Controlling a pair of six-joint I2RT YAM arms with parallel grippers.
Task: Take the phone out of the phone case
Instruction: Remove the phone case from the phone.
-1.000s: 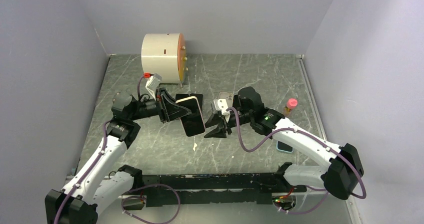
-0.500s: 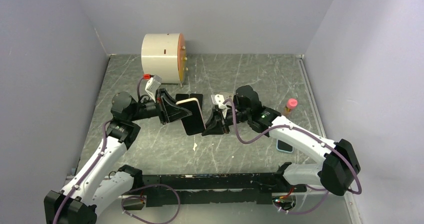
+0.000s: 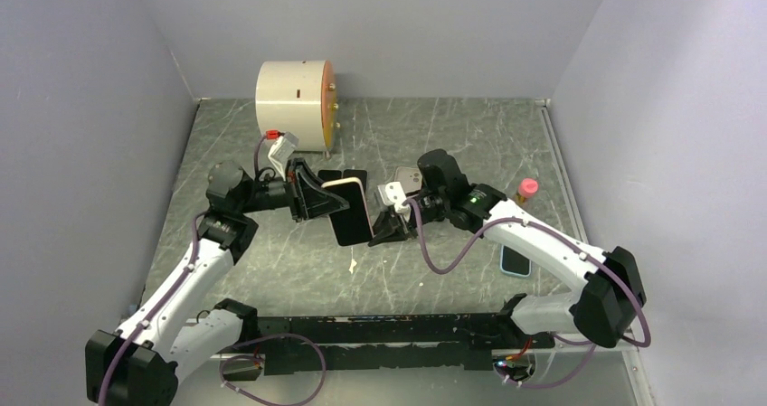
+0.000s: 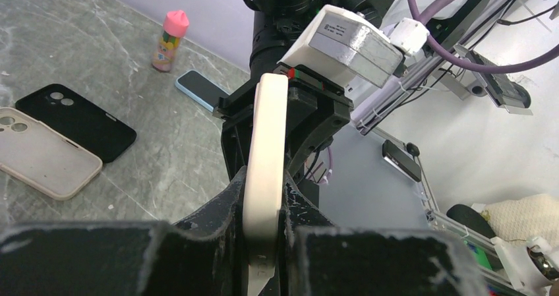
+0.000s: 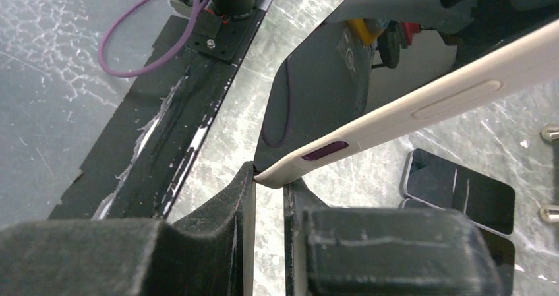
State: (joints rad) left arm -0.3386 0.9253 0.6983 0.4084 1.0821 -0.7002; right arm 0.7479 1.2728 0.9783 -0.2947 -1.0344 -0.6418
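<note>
A phone in a cream case (image 3: 348, 209) is held on edge above the table, its black screen (image 5: 316, 91) facing the arm bases. My left gripper (image 3: 317, 200) is shut on the case's left end; in the left wrist view the cream edge (image 4: 267, 144) runs up from between the fingers (image 4: 264, 207). My right gripper (image 3: 382, 230) is at the phone's lower right corner. In the right wrist view that corner (image 5: 277, 174) sits pinched between the two fingertips (image 5: 269, 180), with a narrow gap below it.
A spare black case (image 4: 76, 121) and a cream case (image 4: 46, 161) lie on the table behind the held phone. A blue phone (image 3: 516, 259) and a pink-capped bottle (image 3: 525, 192) are at the right. A white cylinder (image 3: 294, 99) stands at the back left.
My right gripper has stayed at the phone's lower right corner and its fingers have narrowed around it. My left gripper has kept its hold, shifting slightly.
</note>
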